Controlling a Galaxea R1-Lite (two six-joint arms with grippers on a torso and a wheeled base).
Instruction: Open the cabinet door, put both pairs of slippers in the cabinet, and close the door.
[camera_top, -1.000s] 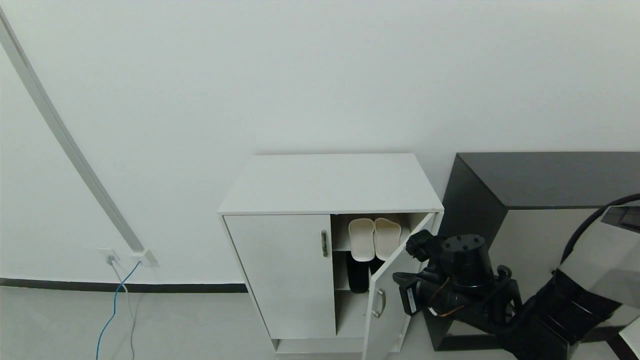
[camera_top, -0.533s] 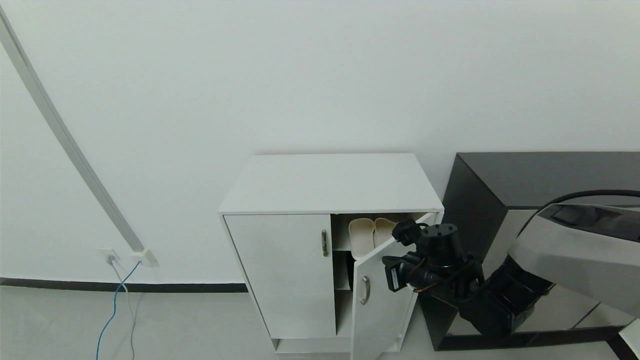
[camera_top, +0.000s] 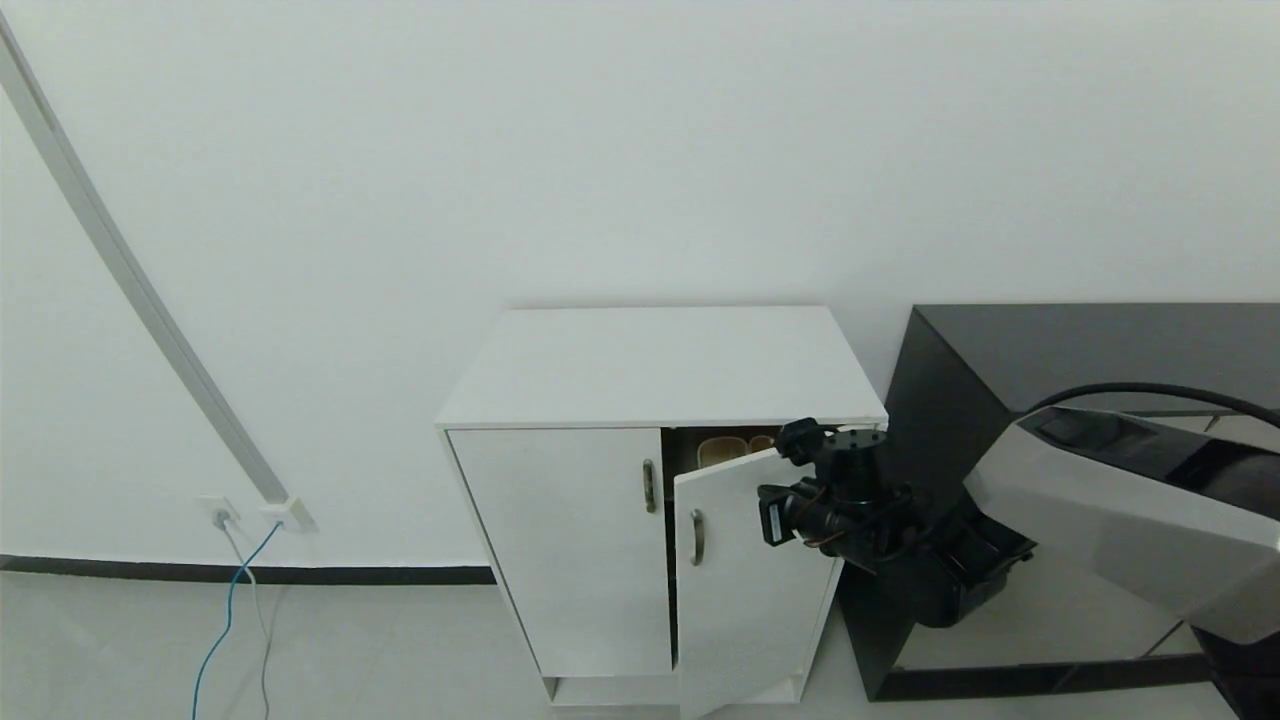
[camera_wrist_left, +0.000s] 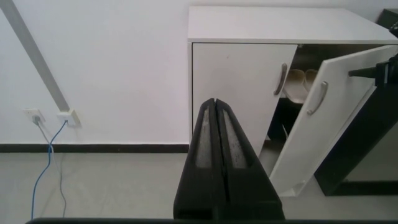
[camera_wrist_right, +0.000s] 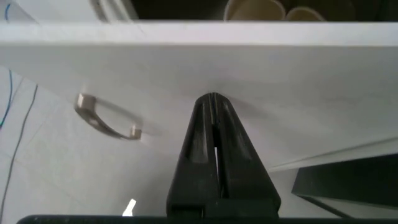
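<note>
Cabinet state: white two-door cabinet (camera_top: 660, 365), right door (camera_top: 745, 570) ajar.
The left door (camera_top: 555, 545) is shut; pale beige slippers (camera_top: 735, 447) lie side by side on the cabinet's upper shelf.

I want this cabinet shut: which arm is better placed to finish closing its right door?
Right: the right gripper rests against the part-open white wooden cabinet door; the left gripper hangs well back.

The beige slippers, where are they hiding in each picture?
Head view: the beige slippers peek out above the half-open door's top edge, inside the cabinet.
Left wrist view: they sit inside, between the closed door and the half-open door.
Right wrist view: their rounded ends show just beyond the door's edge.
Shared landmark: the half-open door's handle.
</note>
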